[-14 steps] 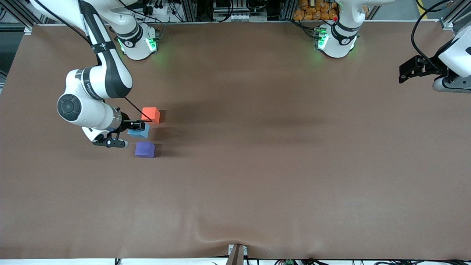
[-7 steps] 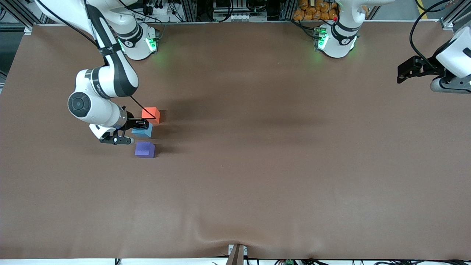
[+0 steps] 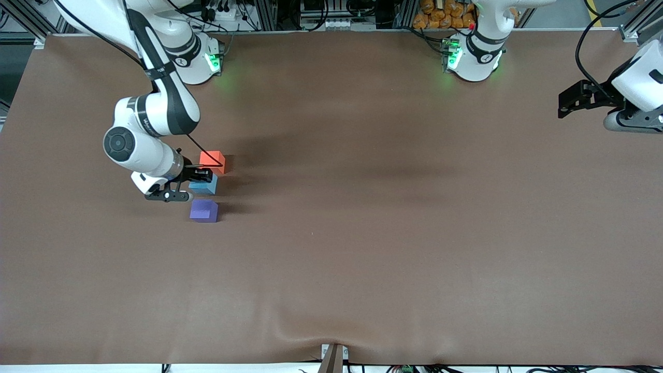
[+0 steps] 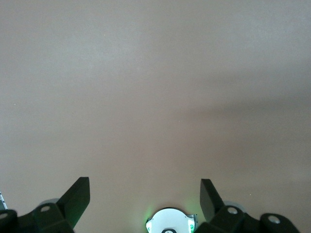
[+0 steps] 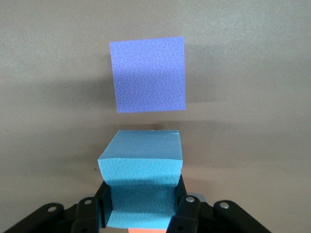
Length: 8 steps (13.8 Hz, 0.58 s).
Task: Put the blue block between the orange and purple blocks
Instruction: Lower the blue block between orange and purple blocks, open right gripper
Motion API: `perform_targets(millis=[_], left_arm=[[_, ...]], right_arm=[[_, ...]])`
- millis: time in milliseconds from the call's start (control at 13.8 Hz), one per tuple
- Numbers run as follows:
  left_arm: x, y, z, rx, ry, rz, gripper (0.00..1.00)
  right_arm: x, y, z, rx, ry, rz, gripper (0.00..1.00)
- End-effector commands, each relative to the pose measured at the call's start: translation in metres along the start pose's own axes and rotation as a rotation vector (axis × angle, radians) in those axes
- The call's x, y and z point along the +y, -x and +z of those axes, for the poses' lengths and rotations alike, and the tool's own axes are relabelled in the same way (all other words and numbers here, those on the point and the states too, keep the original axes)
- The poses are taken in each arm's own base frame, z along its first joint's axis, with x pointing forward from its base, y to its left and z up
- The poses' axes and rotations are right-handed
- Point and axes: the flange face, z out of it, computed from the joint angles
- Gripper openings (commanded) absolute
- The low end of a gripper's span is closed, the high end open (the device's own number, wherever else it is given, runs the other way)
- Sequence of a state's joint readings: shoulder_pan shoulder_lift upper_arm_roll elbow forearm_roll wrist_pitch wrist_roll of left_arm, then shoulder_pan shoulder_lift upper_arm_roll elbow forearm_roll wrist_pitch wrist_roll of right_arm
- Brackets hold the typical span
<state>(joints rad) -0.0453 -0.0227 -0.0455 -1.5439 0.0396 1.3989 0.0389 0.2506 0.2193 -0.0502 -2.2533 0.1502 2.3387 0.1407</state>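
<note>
The front view looks steeply down from high across the brown matte tabletop (image 3: 362,233), facing both white arm bases along the frame's top edge — far enough to take in nearly the whole surface. The right wrist view sits close, looking past the right gripper (image 5: 141,208) at the frame's bottom onto the light sky-blue matte cube (image 5: 141,160) and the violet-purple matte cube (image 5: 148,74); both cubes also appear left of centre in the front view. The left wrist view looks down between the left gripper (image 4: 145,196) fingers onto bare tabletop — with a base's green light at its bottom edge.
</note>
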Motion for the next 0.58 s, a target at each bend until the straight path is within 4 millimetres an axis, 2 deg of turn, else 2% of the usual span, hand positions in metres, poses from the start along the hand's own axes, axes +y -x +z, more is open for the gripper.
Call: perform_targets(millis=[0, 507], left_arm=[[0.001, 0.001, -0.001, -0.006, 0.012, 0.0, 1.0], [0.001, 0.001, -0.001, -0.006, 0.012, 0.0, 1.0]], right_arm=[[-0.001, 0.006, 0.013, 0.006, 0.008, -0.033, 0.0], [0.003, 0.004, 0.029, 0.02, 0.012, -0.054, 0.0]])
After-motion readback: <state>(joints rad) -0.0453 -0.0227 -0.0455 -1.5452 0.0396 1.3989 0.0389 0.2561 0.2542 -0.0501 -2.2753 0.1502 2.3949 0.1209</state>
